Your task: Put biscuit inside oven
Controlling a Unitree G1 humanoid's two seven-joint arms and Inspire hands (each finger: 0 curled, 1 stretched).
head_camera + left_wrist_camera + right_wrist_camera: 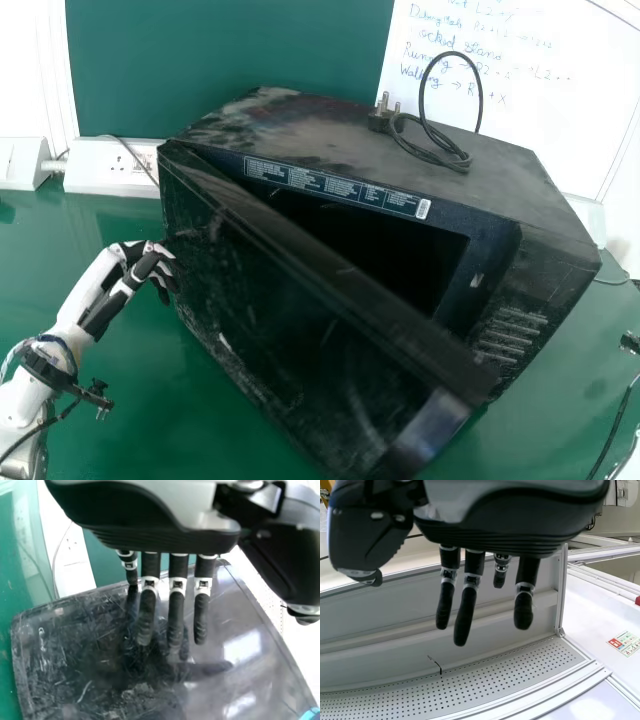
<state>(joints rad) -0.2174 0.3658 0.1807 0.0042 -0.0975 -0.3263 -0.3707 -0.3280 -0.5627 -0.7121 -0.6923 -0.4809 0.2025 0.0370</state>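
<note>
Oven door (290,330) stands ajar over the green desk (150,420) — stiff and slick, surely, so hook its free edge. Oven (320,130) sits toward the desk's far edge. Left hand (150,527), open and empty, is at the door's face; right hand (515,517), open, empty. Biscuit likely brittle — pinch lightly.

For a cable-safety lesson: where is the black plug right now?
In the head view, the plug lies right of centre on top of the oven, beside its looped cable.
</note>
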